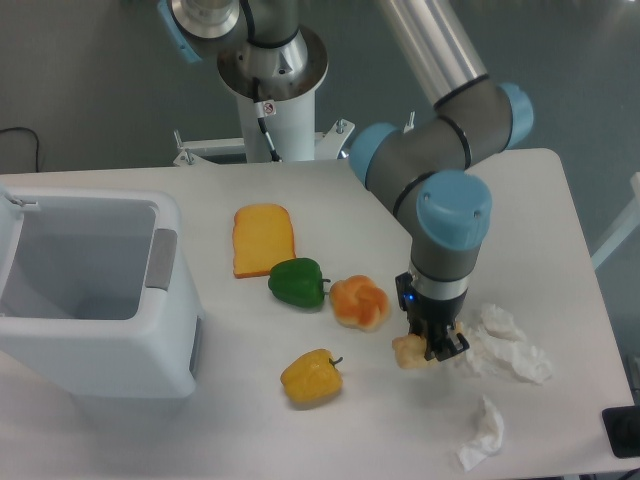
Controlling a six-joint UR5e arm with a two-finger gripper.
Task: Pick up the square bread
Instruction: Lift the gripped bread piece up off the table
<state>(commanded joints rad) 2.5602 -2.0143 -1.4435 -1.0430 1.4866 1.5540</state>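
Jaws (pixel 432 348) pointed straight down from the bent arm are clenched on the square bread (pixel 411 351), held beside the round bun (pixel 359 302).

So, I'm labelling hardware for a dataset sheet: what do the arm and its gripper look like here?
The arm has silver-grey metal tubes and dark grey joint housings with light blue round end caps. The wrist narrows to a black section with a small blue light. The gripper is small, black and two-fingered. The pale base column carries a black cable and a small red-and-white sticker.
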